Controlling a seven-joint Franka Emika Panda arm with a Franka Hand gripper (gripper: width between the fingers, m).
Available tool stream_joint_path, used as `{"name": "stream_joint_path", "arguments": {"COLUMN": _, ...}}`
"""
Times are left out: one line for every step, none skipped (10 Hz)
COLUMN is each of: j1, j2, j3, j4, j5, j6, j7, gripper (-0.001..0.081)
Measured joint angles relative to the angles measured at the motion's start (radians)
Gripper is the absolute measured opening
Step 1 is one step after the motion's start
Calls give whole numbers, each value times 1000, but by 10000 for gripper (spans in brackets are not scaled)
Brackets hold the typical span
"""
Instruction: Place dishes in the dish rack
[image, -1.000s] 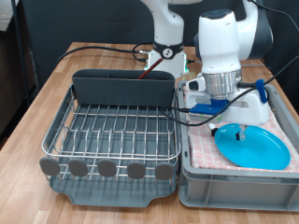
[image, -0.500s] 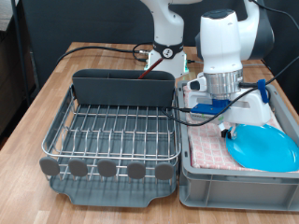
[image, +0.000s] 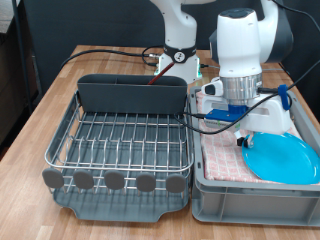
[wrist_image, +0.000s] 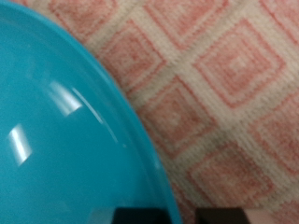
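Observation:
The light-blue plate (image: 283, 160) lies in the grey crate (image: 250, 195) on checked cloth, at the exterior view's right. My gripper (image: 243, 139) is down at the plate's left rim. In the wrist view the plate (wrist_image: 65, 131) fills one side, and the two dark fingertips (wrist_image: 140, 217) of my gripper (wrist_image: 183, 217) stand close on either side of its rim. The silver wire dish rack (image: 125, 140) holds no dishes on its wires. A slim reddish-brown spoon (image: 158, 71) pokes up by its dark cutlery bin (image: 133, 94).
The rack and crate stand side by side on a wooden table (image: 50, 95). Black cables (image: 100, 52) run across the table behind the rack. The robot's base (image: 180, 45) stands at the back.
The plate has shifted towards the exterior view's right inside the crate, with my gripper now at its left rim. The hand has hardly moved in the last half second.

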Motion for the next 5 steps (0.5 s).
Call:
{"name": "stream_joint_path", "arguments": {"j1": 42, "j2": -23, "j3": -45, "j4": 5, "j5": -53, "j6": -48, "j7": 59, "gripper": 76}}
{"name": "stream_joint_path", "arguments": {"j1": 57, "j2": -48, "j3": -59, "j4": 8, "j5": -75, "j6": -88, "j7": 79, "gripper": 76}}
{"name": "stream_joint_path", "arguments": {"j1": 58, "j2": -77, "j3": -60, "j4": 15, "j5": -81, "j6": -144, "j7": 79, "gripper": 35}}
{"name": "stream_joint_path", "arguments": {"j1": 58, "j2": -104, "j3": -64, "j4": 23, "j5": -95, "j6": -205, "j7": 85, "gripper": 35}}
{"name": "stream_joint_path", "arguments": {"j1": 58, "j2": -129, "j3": -70, "j4": 30, "j5": -110, "j6": -260, "j7": 95, "gripper": 29}}
